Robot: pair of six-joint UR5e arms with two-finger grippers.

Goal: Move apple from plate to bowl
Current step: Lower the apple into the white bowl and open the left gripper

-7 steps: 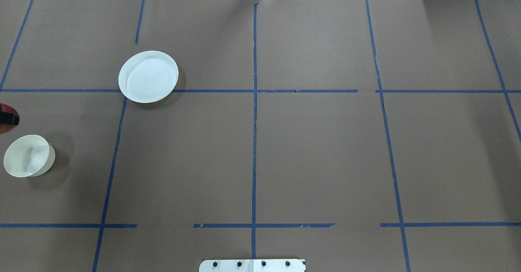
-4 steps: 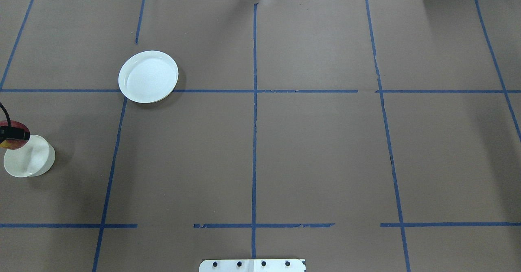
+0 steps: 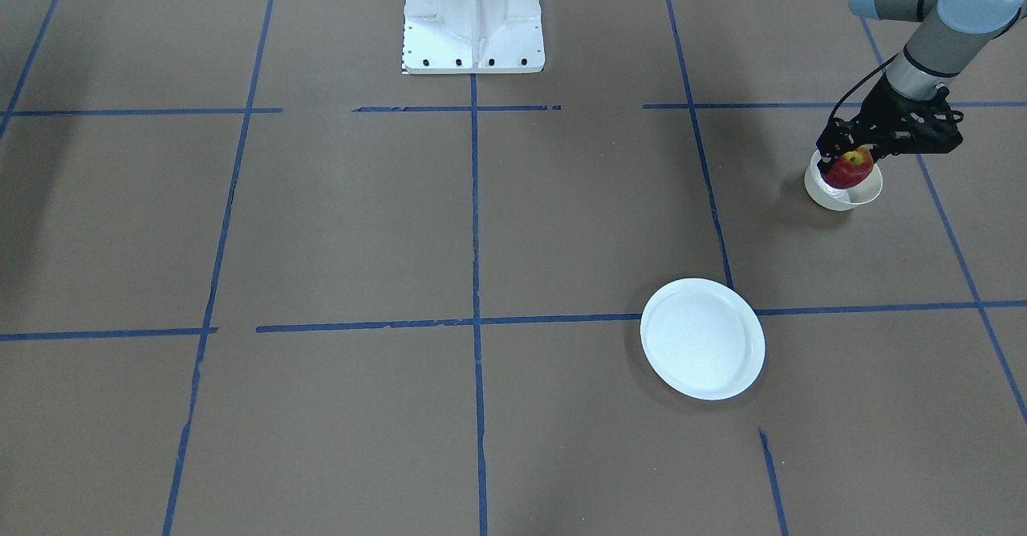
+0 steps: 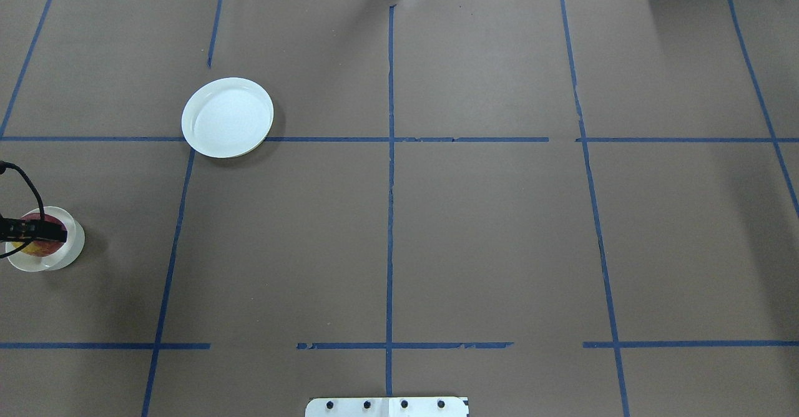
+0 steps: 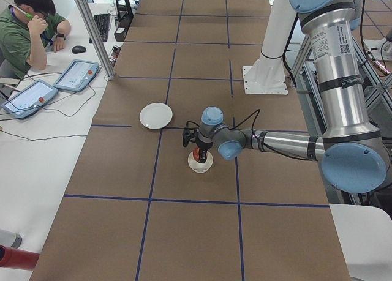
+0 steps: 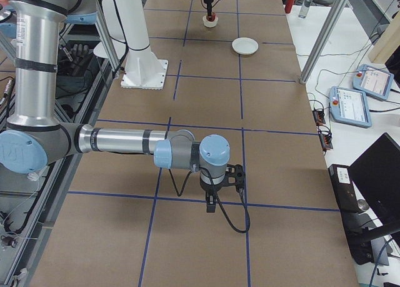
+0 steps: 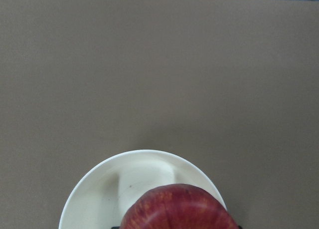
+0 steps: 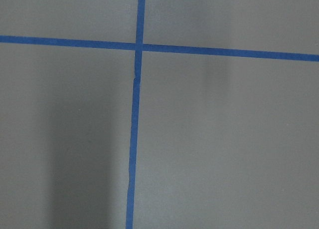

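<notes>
Between the left jaws, the apple [image 7: 179, 209] is cut off by the wrist view's lower edge and covers part of the bowl [image 7: 94, 199] beneath; the right jaws are fully open and empty.

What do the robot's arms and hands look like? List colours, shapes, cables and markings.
Both the left arm and right arm are silver tubes with pale blue joint caps. The left arm carries a white printed label. The left hand and right hand are black, each with a looping black cable.
</notes>
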